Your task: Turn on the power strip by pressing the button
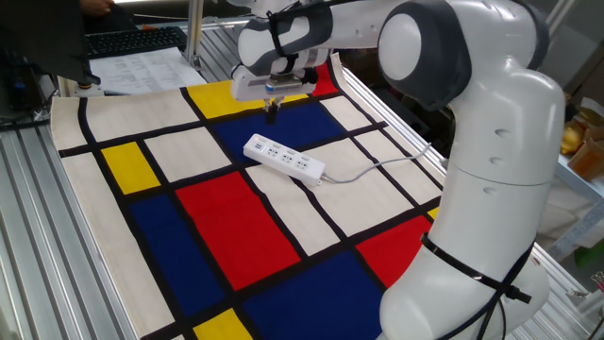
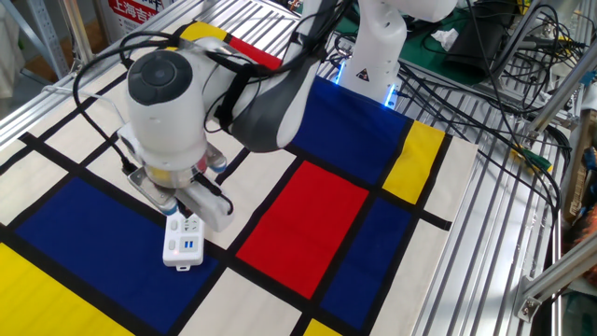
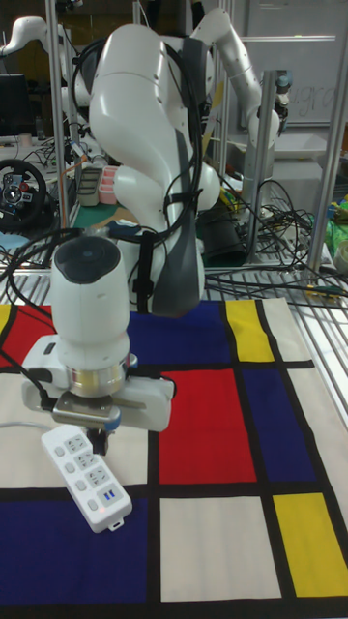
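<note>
alignment comes first for me here: i want the claw (image 1: 273,110) centred over the button before i drop, and from these views i cannot pick the button out with confidence. the blue marks at one end of the power strip (image 1: 284,159), seen at the lower left of the other fixed view, may be ports and not a switch, so i would check both ends before committing. i'd come down straight, slowly, with a fingertip square on the switch, and press only as far as it gives, since a sideways shove would likely slide the light bar across the cloth (image 1: 217,217).

the claw is shut; the fingertips are dark, small and in sight under the wrist. it holds nothing.

the strip lies flat, socket face up, on the checked cloth over the tabletop, near the middle of one fixed view, across the border of a blue panel and a pale one. its long axis runs diagonally there, from upper left to lower right, and the thin cord (image 1: 377,166) leaves the lower-right end and trails toward the right edge. the claw hangs above the upper-left end, apart from the strip.
</note>
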### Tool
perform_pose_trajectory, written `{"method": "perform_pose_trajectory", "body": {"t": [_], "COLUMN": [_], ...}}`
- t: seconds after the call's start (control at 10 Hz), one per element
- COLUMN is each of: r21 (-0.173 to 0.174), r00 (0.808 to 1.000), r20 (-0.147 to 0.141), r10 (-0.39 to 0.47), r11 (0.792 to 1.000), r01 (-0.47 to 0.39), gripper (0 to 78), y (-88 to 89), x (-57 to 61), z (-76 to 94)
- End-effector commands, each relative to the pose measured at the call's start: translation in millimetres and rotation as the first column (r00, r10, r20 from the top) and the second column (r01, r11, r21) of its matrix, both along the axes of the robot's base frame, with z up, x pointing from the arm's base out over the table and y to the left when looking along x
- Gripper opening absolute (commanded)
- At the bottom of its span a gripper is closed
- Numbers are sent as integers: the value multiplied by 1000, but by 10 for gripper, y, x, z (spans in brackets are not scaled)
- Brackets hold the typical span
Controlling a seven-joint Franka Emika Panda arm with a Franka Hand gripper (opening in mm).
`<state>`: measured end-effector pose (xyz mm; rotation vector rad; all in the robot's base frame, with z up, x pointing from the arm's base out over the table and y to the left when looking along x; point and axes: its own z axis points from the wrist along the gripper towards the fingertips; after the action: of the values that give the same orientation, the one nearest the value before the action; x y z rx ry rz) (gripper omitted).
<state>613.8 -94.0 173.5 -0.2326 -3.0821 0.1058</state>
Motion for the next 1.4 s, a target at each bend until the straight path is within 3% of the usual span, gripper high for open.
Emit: {"method": "perform_pose_trajectory", "body": {"t": [0.1,0.2,0.7,1.0,1.2,1.4], "r21": [-10,-26,-9,34,113,106], "r00": [1000,1000,1000,1000,1000,1000], "r20": [-2,3,9,15,27,16], "r10": [-6,-4,-18,-6,6,-24], "r11": [1000,1000,1000,999,994,994], "r01": [6,4,19,5,-9,22], "gripper": [11,11,11,11,11,11], "y": [58,58,58,58,92,269], "x": [-195,-195,-195,-195,-207,-298], "z": [109,109,109,109,135,200]}}
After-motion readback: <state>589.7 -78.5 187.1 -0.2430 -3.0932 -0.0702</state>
